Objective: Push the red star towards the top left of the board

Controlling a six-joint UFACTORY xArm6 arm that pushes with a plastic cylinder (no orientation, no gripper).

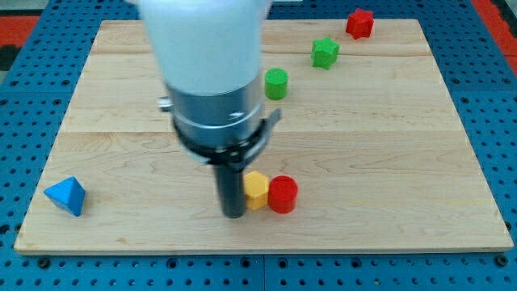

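Observation:
The red star [359, 23] lies near the board's top right corner. My tip [233, 213] rests on the board at the view's lower middle, far down and left of the star. It stands just left of a yellow block [256, 190], which touches a red cylinder [283, 195] on its right. The arm's white and grey body hides the board's upper middle-left.
A green star-like block [325, 52] lies left of and below the red star. A green cylinder [276, 83] sits further down-left. A blue pyramid [66, 195] lies near the bottom left corner. The wooden board [404, 162] sits on a blue pegboard.

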